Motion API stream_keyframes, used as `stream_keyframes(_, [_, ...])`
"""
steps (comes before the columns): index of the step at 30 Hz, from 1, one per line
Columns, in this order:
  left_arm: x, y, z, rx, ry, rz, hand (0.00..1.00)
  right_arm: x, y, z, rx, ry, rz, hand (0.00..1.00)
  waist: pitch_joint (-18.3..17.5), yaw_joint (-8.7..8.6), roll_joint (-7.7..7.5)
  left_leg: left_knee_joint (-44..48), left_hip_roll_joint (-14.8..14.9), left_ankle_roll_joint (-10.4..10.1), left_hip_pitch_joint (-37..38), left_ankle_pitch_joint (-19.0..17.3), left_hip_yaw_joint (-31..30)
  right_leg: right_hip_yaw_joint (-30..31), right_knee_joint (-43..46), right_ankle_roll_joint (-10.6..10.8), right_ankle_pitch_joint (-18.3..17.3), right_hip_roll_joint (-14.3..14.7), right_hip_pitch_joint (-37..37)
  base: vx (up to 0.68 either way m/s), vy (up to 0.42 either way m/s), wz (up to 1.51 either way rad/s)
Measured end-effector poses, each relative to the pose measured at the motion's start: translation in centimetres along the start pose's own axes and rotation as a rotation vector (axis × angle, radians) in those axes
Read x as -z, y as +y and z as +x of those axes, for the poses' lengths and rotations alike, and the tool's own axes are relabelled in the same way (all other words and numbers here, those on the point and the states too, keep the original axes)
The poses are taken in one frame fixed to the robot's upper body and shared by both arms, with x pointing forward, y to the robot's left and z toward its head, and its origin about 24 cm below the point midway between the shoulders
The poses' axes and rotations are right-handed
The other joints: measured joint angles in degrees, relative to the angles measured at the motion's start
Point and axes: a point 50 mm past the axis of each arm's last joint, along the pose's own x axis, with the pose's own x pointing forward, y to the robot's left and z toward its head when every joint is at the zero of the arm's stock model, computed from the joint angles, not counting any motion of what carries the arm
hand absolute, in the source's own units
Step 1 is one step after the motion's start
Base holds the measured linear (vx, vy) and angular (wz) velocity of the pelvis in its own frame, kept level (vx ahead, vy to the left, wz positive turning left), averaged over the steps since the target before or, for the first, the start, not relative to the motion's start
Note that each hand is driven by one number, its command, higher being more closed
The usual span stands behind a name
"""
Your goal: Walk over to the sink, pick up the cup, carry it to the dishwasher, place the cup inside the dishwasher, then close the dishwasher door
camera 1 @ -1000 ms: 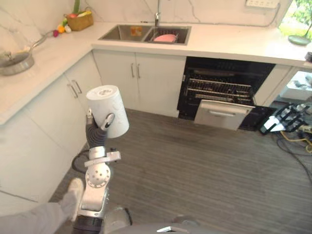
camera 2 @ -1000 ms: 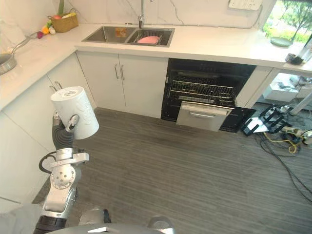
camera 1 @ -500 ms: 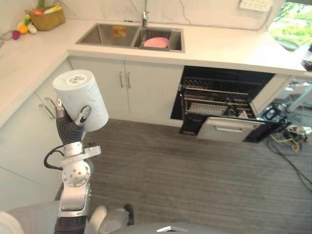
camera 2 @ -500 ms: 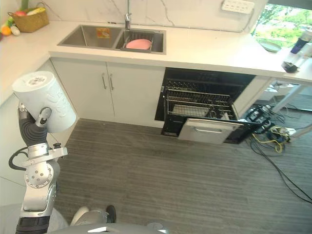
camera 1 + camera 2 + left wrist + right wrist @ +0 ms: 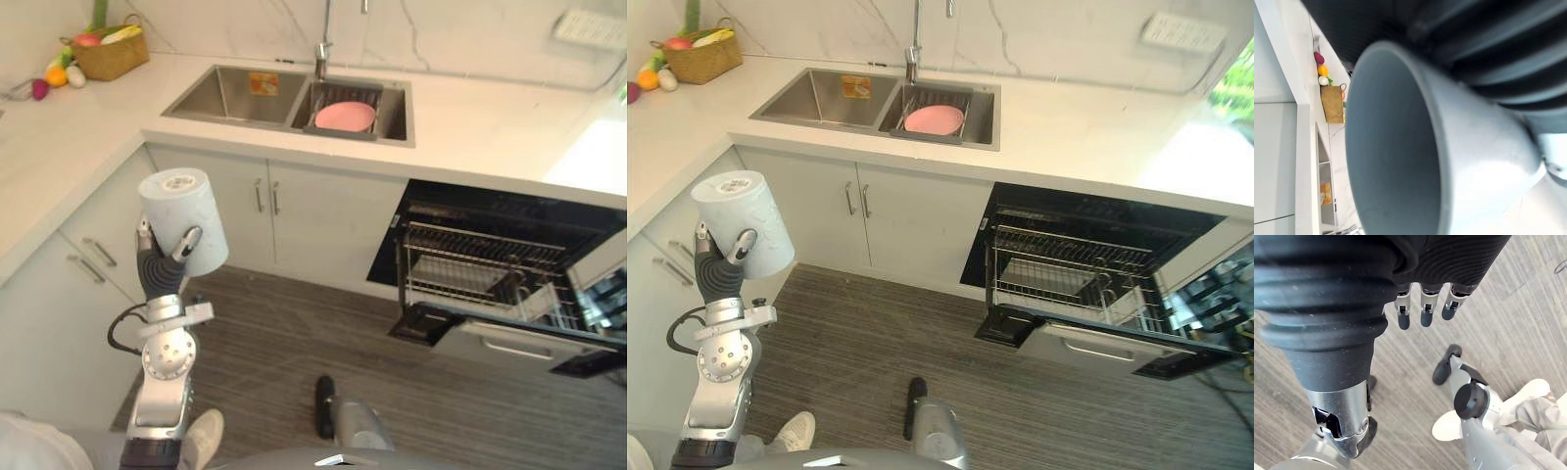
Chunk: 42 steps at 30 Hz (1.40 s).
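I hold my left hand (image 5: 157,272) up, its fingers and thumb curled round a pale grey cylindrical cup (image 5: 183,219). The cup sits above the hand with its base upward and its open mouth facing the wrist. Well apart to that hand's right stands the black dishwasher (image 5: 490,259), its door open and its wire rack (image 5: 460,269) drawn out. My right hand (image 5: 1422,308) hangs over the grey plank floor (image 5: 1508,308) with fingers straight and empty.

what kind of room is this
Most likely a home kitchen: a double sink sits in a white counter, an open dishwasher is under it, and a fruit basket stands by the wall. The left robot hand holds a cup.
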Motion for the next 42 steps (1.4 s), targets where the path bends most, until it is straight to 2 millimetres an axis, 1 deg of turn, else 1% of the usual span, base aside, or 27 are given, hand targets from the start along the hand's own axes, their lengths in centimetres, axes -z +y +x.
stream_keyframes(2, [-0.6,-1.0,0.6,0.028,-0.035,-0.027,1.0,-0.2,1.0,0.3,-0.033,0.004,0.012,0.0,0.29,-0.6,-0.26,1.29,1.83,0.24,1.16,0.28,1.33,-0.61,4.3,-1.25,-4.94,1.43,-0.41,0.36,-0.149,-0.1])
stream_keyframes(3, [-0.7,-1.3,0.7,0.044,-0.043,-0.037,1.0,0.0,1.3,0.4,-0.043,0.01,0.01,0.0,0.59,-0.61,-1.0,3.56,2.26,0.27,1.0,0.56,1.9,-1.13,6.3,-1.6,-7.05,1.59,-0.52,0.29,-0.147,-0.14])
stream_keyframes(4, [-0.7,-1.5,0.6,0.053,-0.039,-0.04,1.0,0.0,1.4,0.4,-0.052,0.014,0.011,0.0,0.69,-0.55,-1.62,7.8,2.46,0.32,-0.02,0.86,2.5,-1.69,7.76,-1.9,-8.71,1.41,-0.58,0.26,-0.136,-0.28])
stream_keyframes(5, [-0.6,-1.7,0.3,0.064,-0.031,-0.044,1.0,-0.1,1.2,0.3,-0.052,0.011,0.016,0.0,0.84,-0.28,-1.38,14.36,3.25,-0.67,-2.83,1.58,2.47,-2.08,8.03,-2.08,-9.67,1.39,0.09,0.27,-0.073,-0.37])
stream_keyframes(6, [-0.6,-2.0,0.2,0.072,-0.03,-0.05,1.0,-0.2,1.0,0.2,-0.047,0.01,0.015,0.0,0.88,-0.08,-1.36,22.28,4.35,-3.5,-5.74,3.39,2.25,-2.17,7.1,-2.23,-10.01,1.76,1.48,0.33,-0.031,-0.5])
stream_keyframes(7, [-0.7,-2.2,0.2,0.08,-0.031,-0.057,1.0,-0.9,0.5,0.0,-0.034,-0.009,0.009,0.0,1.66,0.04,-0.03,38.63,7.6,-4.41,-12.71,10.37,2.67,-0.67,2.96,-2.84,-9.9,3.71,6.17,0.29,0.031,-0.43])
stream_keyframes(8, [-0.7,-2.2,0.2,0.08,-0.032,-0.057,1.0,-1.1,0.4,0.0,-0.031,-0.017,0.007,0.0,1.83,0.16,0.24,40.19,8.03,-4.22,-13.57,9.48,3.02,-0.1,2.41,-2.94,-9.84,3.96,6.88,0.28,0.051,-0.58])
stream_keyframes(9, [-0.8,-2.1,0.3,0.086,-0.039,-0.056,1.0,-1.6,0.4,-0.1,-0.034,-0.038,0.018,0.0,2.07,0.51,0.68,41.64,8.23,-2.92,-16.0,4.82,5.0,1.67,0.96,-3.11,-9.74,4.1,8.79,0.33,0.076,-0.71])
stream_keyframes(10, [-1.1,-2.1,0.2,0.089,-0.052,-0.066,1.0,-2.4,0.3,-0.3,-0.037,-0.069,0.014,0.0,2.22,1.35,0.16,36.25,6.88,-1.8,-17.84,1.18,7.31,4.31,-1.17,-3.08,-9.63,3.78,11.05,0.33,0.069,-0.82])
stream_keyframes(13, [-2.6,-1.7,0.1,0.08,-0.116,-0.092,1.0,-3.8,1.0,-0.3,-0.053,-0.104,0.005,0.0,2.25,1.84,0.13,22.9,3.04,-1.22,-20.35,-0.08,4.69,9.16,-3.8,-3.08,-9.32,3.55,13.68,0.21,0.073,-0.75])
stream_keyframes(15, [-4.9,-1.2,-0.1,0.064,-0.208,-0.123,1.0,-4.8,1.5,-0.3,-0.063,-0.124,-0.006,0.0,2.27,2.32,0.25,8.35,0.93,-3.01,-24.66,5.57,-1.82,13.54,-6.52,-2.21,-9.43,3.36,16.31,0.26,0.144,-0.89])
stream_keyframes(17, [-5.7,-0.9,0.0,0.066,-0.25,-0.15,1.0,-4.8,1.2,-0.4,-0.056,-0.131,0.018,0.0,2.38,2.54,0.47,4.32,2.11,-4.23,-28.1,9.06,-4.17,15.74,-7.02,-0.13,-9.9,3.83,18.62,0.34,0.231,-0.88])
stream_keyframes(19, [-5.5,-0.9,0.0,0.082,-0.233,-0.175,1.0,-4.7,0.7,-0.5,-0.047,-0.136,0.032,0.0,2.38,3.24,0.61,0.67,3.08,-4.31,-26.81,11.04,-4.38,19.54,-5.63,1.82,-12.05,4.33,21.55,0.32,0.255,-1.26])
stream_keyframes(20, [-5.5,-0.8,0.0,0.089,-0.239,-0.19,1.0,-5.0,0.5,-0.7,-0.042,-0.146,0.025,0.0,2.16,4.04,2.39,0.04,4.78,-5.01,-24.71,11.93,-5.91,22.62,-3.54,2.63,-14.35,6.17,22.47,0.4,0.441,-1.68])
stream_keyframes(22, [-5.7,-0.1,0.1,0.091,-0.253,-0.172,1.0,-4.6,0.9,-0.5,-0.046,-0.141,0.025,0.0,1.97,4.46,0.61,4.98,3.54,-5.79,-23.45,13.78,-5.81,25.81,-0.74,3.88,-17.02,5.25,22.7,0.35,0.45,-1.61])
stream_keyframes(24, [-5.9,0.5,0.2,0.098,-0.28,-0.151,1.0,-3.0,1.4,0.0,-0.054,-0.106,0.048,0.0,1.0,4.32,-2.84,7.01,0.75,-4.62,-22.55,13.12,-5.61,29.04,0.41,4.86,-19.21,2.84,22.29,0.22,0.338,-1.03])
stream_keyframes(25, [-6.0,0.4,0.2,0.111,-0.29,-0.151,1.0,-2.3,1.5,0.1,-0.058,-0.092,0.059,0.0,0.36,4.23,-4.06,6.9,-0.31,-3.87,-22.25,12.68,-4.68,28.47,0.59,5.26,-19.58,1.26,21.85,0.18,0.272,-0.73])
stream_keyframes(27, [-6.4,0.5,0.1,0.125,-0.313,-0.149,1.0,-1.4,1.5,0.3,-0.056,-0.081,0.105,0.0,-0.08,4.11,-4.68,5.74,-2.01,-2.56,-20.92,11.9,-1.92,24.32,1.41,5.81,-19.18,-2.31,20.65,0.16,0.204,-0.76])
stream_keyframes(29, [-6.7,0.7,0.2,0.124,-0.329,-0.142,1.0,-1.6,1.4,0.2,-0.061,-0.108,0.147,0.0,-0.55,3.45,-4.33,5.0,-2.63,-1.73,-19.32,11.41,-0.9,20.83,1.69,6.69,-17.94,-3.86,20.47,0.11,0.109,-0.61])
stream_keyframes(31, [-7.1,1.6,0.4,0.107,-0.352,-0.118,1.0,-2.5,1.0,0.0,-0.056,-0.179,0.195,0.0,-2.43,3.11,-2.6,3.65,-2.63,-0.53,-17.53,10.8,-0.42,14.83,2.03,6.21,-16.05,-4.62,19.02,0.12,0.071,-0.93])
stream_keyframes(32, [-7.1,1.7,0.4,0.102,-0.355,-0.117,1.0,-2.6,1.0,0.0,-0.055,-0.191,0.2,0.0,-2.62,3.19,-2.33,3.59,-2.55,-0.43,-17.38,10.83,-0.38,13.84,2.15,6.15,-15.84,-4.68,18.8,0.17,0.077,-1.32])
stream_keyframes(35, [-8.0,3.7,0.7,0.037,-0.398,-0.106,1.0,-3.8,0.9,-0.2,-0.026,-0.261,0.223,0.0,-2.6,3.37,-1.7,3.24,-0.25,0.66,-13.39,9.94,5.7,1.33,4.88,6.21,-15.59,-6.26,17.3,0.12,0.015,-1.47])
stream_keyframes(37, [-9.1,5.1,0.8,-0.015,-0.45,-0.091,1.0,-5.5,1.1,-0.5,-0.008,-0.315,0.207,0.0,-1.98,3.79,-1.07,1.17,2.92,0.13,-8.06,8.9,13.0,-12.88,7.12,5.02,-14.13,-7.34,16.66,0.07,-0.042,-1.73])
stream_keyframes(38, [-9.5,5.3,0.8,-0.023,-0.467,-0.089,1.0,-6.2,1.4,-0.6,-0.011,-0.334,0.198,0.0,-1.7,3.87,-0.5,0.73,3.98,0.39,-6.94,8.32,14.51,-15.14,7.9,5.17,-13.54,-7.24,16.24,0.04,-0.04,-1.59])
stream_keyframes(39, [-10.3,5.7,0.9,-0.037,-0.512,-0.088,1.0,-7.2,1.9,-0.7,-0.023,-0.374,0.186,0.0,-1.33,3.91,0.7,0.61,6.08,-0.09,-5.88,7.47,17.94,-17.85,8.87,3.4,-15.83,-7.45,14.38,0.01,-0.012,-1.17])
stream_keyframes(40, [-10.7,5.9,1.0,-0.047,-0.536,-0.094,1.0,-7.6,2.3,-0.7,-0.032,-0.392,0.18,0.0,-1.32,3.98,0.73,0.56,6.92,-0.42,-5.62,7.15,19.25,-18.36,8.71,3.18,-15.94,-7.91,13.19,-0.01,0.007,-1.3])
stream_keyframes(42, [-11.6,7.1,1.1,-0.082,-0.587,-0.089,1.0,-9.5,3.5,-1.1,-0.057,-0.476,0.161,0.0,-1.3,4.76,0.7,-0.36,9.17,-2.08,-3.95,6.25,23.13,-18.92,4.08,3.89,-12.38,-10.86,9.5,0.11,-0.039,-0.98])
